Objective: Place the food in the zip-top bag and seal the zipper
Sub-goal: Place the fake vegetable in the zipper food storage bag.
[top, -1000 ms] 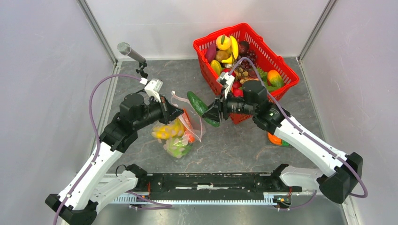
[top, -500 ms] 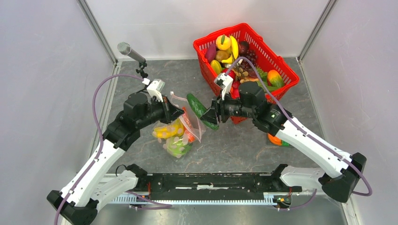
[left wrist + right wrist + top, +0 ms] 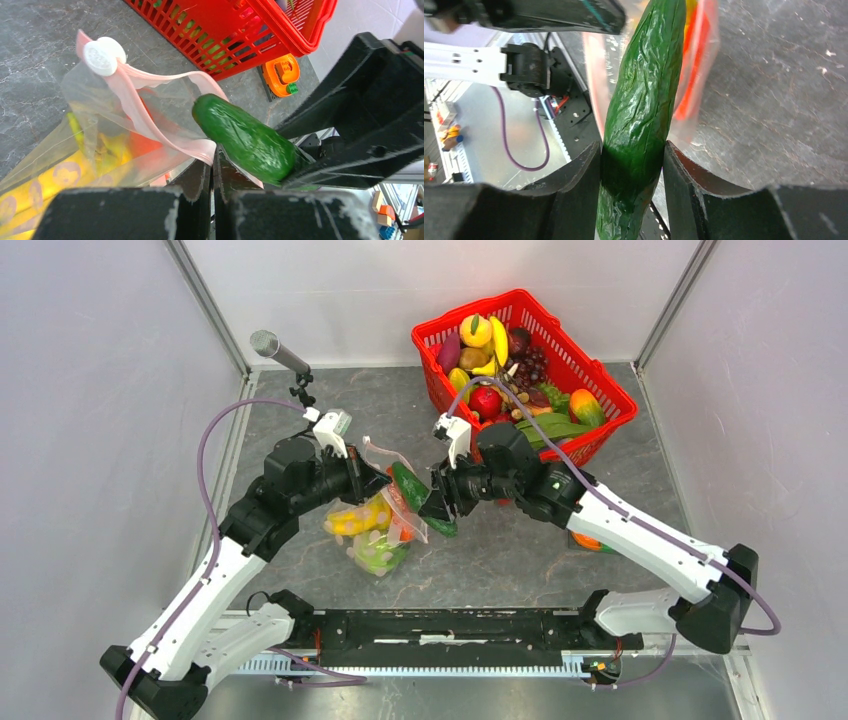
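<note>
Cucumber [image 3: 644, 100], clamped in the right gripper [image 3: 631, 162], is poking at the mouth of the zip-top bag [image 3: 372, 535], centre-left of frame; the left gripper [image 3: 212, 170] is pinching its zipper [image 3: 132, 107], which could slip, collapsing the opening.

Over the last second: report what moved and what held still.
The right gripper, shut on the cucumber, swung left, away from the red basket, bringing the cucumber's tip to the mouth of the zip-top bag. The left gripper stayed clamped on the bag's pink zipper, holding it up. The bag and its contents barely shifted.
</note>
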Controlling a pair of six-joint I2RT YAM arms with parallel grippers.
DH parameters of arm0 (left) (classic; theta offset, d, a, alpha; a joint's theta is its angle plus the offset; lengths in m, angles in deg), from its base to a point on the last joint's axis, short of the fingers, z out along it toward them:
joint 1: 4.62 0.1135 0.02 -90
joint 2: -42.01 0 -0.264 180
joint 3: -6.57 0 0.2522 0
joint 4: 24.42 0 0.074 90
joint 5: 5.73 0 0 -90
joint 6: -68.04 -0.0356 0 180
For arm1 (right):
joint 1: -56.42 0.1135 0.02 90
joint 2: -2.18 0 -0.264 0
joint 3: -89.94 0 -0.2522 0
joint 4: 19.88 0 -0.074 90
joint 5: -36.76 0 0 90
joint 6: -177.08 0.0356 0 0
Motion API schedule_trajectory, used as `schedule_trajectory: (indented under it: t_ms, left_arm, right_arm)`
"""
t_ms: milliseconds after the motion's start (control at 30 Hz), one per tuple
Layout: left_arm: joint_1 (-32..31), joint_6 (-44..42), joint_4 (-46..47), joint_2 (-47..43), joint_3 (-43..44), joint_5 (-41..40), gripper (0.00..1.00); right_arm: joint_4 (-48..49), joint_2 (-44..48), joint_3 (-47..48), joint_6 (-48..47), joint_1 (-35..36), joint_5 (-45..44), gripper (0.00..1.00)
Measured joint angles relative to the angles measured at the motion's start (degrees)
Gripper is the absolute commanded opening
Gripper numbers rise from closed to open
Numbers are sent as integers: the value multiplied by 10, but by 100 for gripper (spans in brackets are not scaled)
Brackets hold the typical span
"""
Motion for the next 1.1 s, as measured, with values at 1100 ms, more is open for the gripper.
schedule_trajectory:
  t_ms: [1100]
  left_arm:
    - [-68,-32,-51,33,76,-31,2]
  right_arm:
    - [-291,-105,204,-113,47,-90,0]
